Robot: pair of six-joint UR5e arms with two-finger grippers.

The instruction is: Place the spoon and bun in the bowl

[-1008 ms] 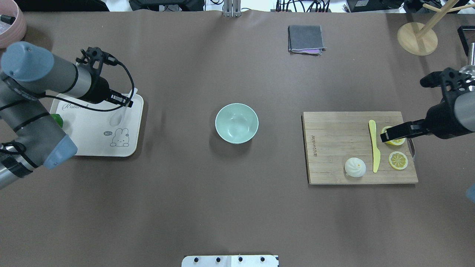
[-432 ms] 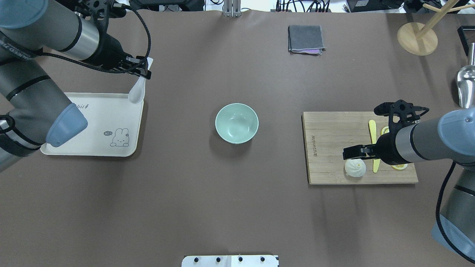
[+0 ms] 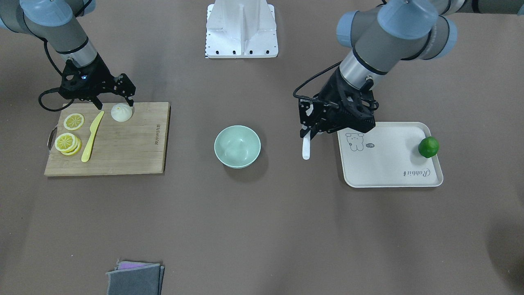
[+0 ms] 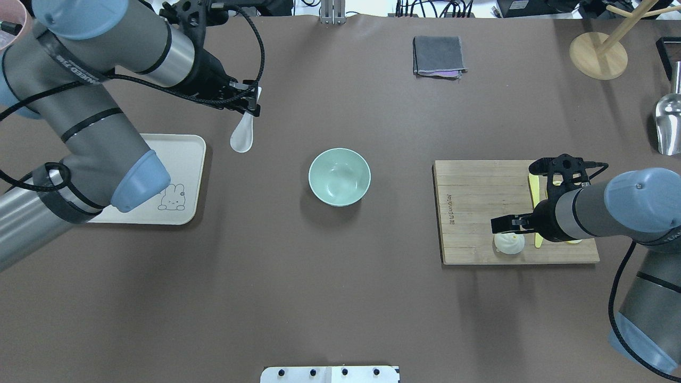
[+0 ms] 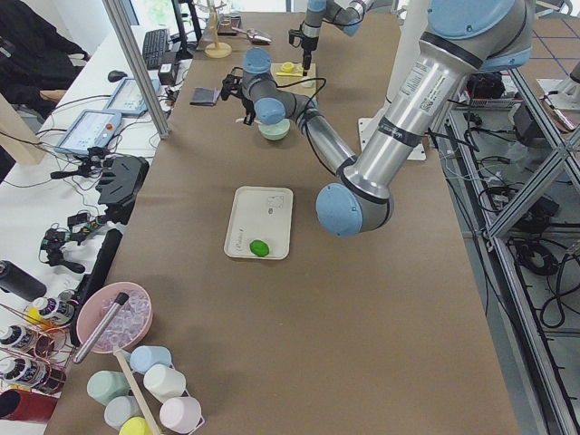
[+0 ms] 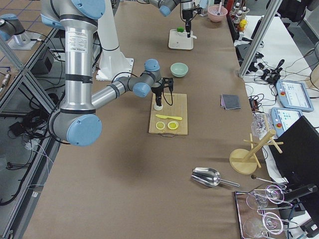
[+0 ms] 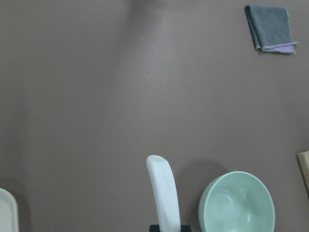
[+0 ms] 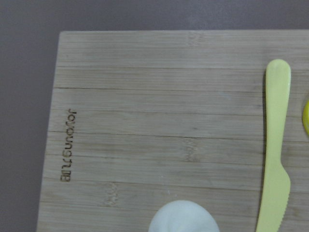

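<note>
We see a spoon [image 4: 242, 139] in glossy white, smooth and ceramic-looking, and a bowl [image 4: 339, 176] in pale mint with a smooth, faintly shiny surface. The bun [image 3: 122, 112] looks matt and doughy. The cutting board [image 8: 159, 121] is wood, laid in narrow strips with visible grain and a dull finish. On it we note a knife [image 8: 275, 145] of smooth yellow plastic. The tray [image 3: 389, 164] is cream and matt. The table cover [image 4: 340, 298] is a brown matt sheet. The folded cloth [image 7: 270, 26] is grey fabric. The scoop [image 4: 667, 127] is polished metal, and the stand [image 4: 598, 56] is pale wood.
</note>
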